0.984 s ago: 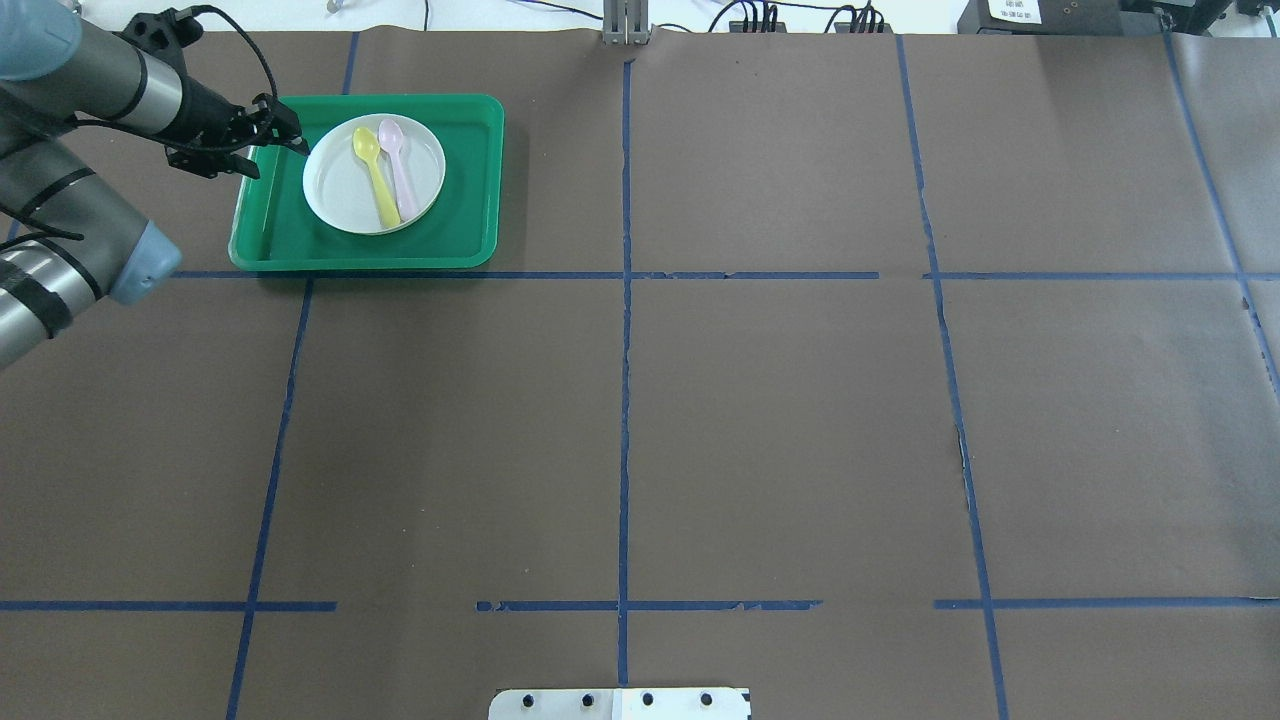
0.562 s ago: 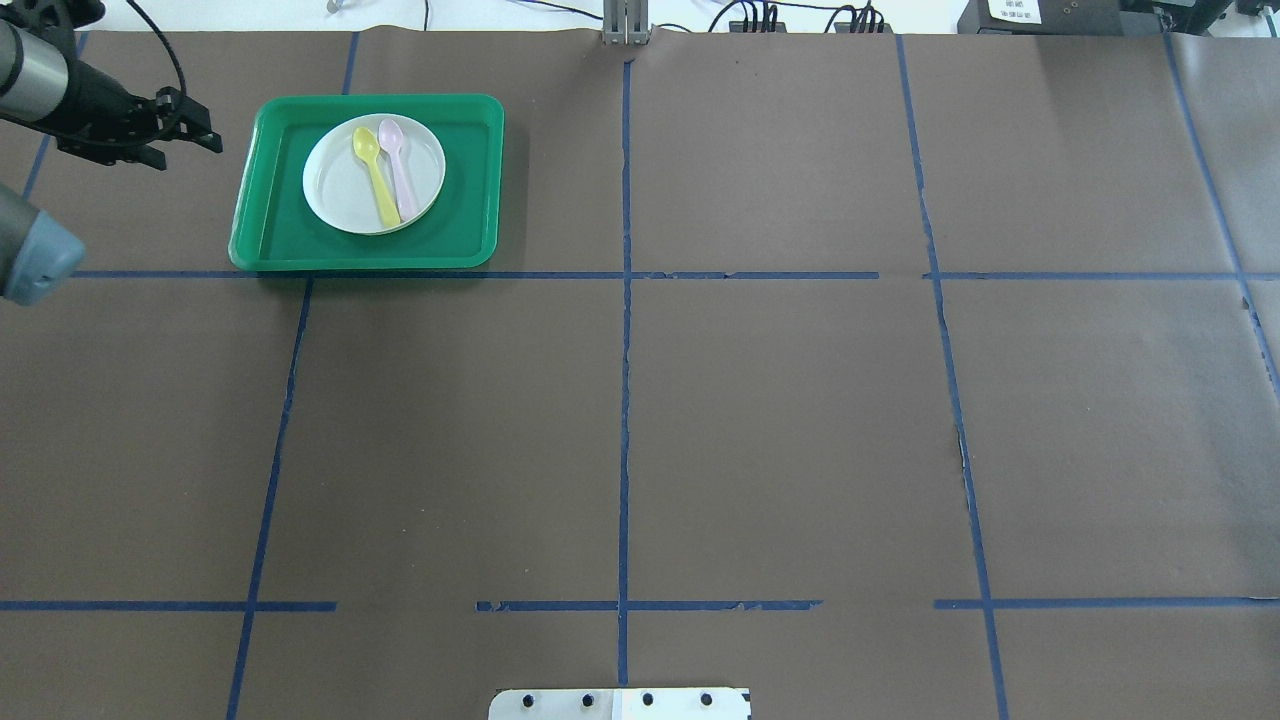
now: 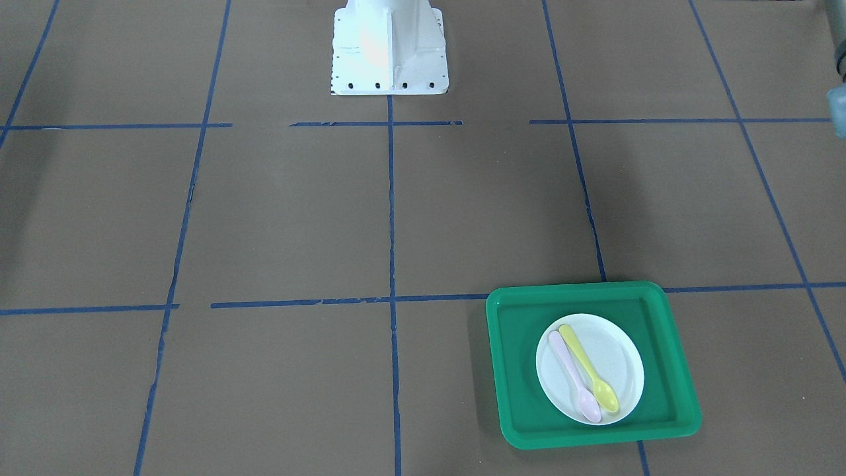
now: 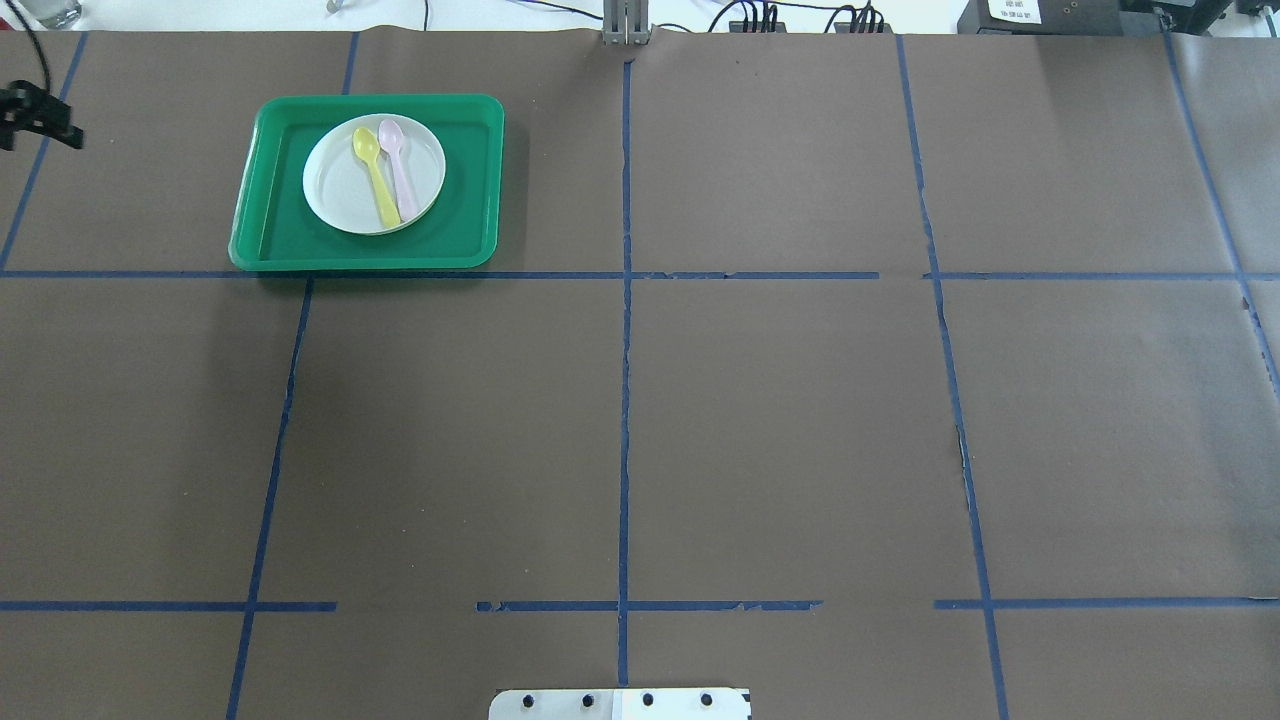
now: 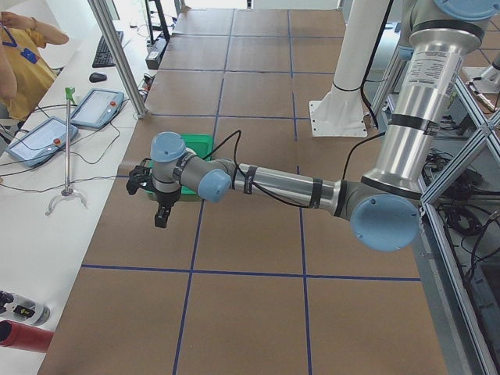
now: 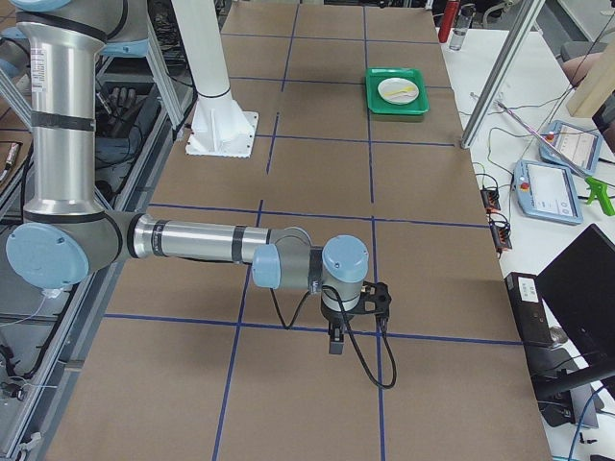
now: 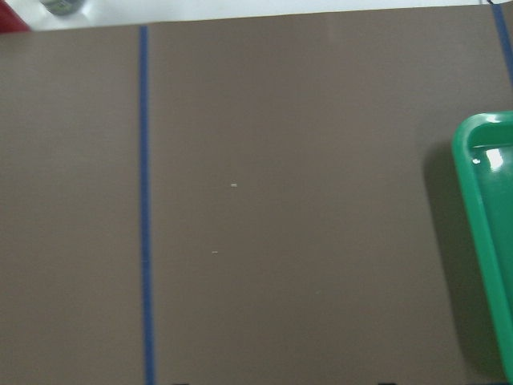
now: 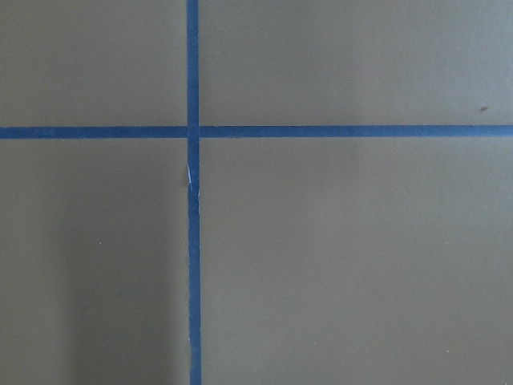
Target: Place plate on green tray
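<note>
Plate (image 4: 335, 190) sits on tray (image 4: 270, 250), upper left, spoons (image 4: 380, 190) on it; task looks done, nothing left. My left jaws and right jaws are well clear; both are wide open.

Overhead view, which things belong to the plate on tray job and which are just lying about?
Job: plate, sitting in the green tray.
Lying about: yellow spoon, pink spoon, both resting on the plate.

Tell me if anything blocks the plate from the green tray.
Nothing visible does: the plate already lies flat inside the green tray, with a yellow spoon and a pink spoon resting on it.
</note>
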`<state>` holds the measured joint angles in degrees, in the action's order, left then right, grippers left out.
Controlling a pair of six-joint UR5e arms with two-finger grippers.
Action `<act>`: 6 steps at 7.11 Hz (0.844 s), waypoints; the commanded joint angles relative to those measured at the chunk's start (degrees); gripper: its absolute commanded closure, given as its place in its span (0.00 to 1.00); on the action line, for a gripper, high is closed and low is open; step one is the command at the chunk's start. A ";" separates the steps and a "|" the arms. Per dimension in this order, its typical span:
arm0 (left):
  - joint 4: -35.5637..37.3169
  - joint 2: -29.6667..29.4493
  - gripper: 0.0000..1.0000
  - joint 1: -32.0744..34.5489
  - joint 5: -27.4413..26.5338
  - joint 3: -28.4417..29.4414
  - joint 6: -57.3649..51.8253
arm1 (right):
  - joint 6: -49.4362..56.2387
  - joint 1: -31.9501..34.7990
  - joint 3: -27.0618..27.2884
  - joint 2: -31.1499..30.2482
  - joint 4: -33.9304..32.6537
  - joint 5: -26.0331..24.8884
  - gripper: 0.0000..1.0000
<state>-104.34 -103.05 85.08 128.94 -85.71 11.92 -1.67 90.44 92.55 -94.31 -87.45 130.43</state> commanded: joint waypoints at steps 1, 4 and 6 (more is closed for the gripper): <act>9.64 0.92 0.16 8.76 2.37 -0.07 -17.66 | 0.00 0.00 0.00 0.00 0.00 0.00 0.00; 16.28 9.06 0.00 10.19 7.60 -2.96 -24.49 | 0.00 0.00 0.00 0.00 0.00 0.00 0.00; 16.36 13.47 0.00 9.93 7.64 -3.06 -24.49 | 0.00 0.00 0.00 0.00 0.00 0.00 0.00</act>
<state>-88.06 -92.41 95.07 136.07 -88.52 -12.41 -1.67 90.44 92.55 -94.31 -87.45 130.43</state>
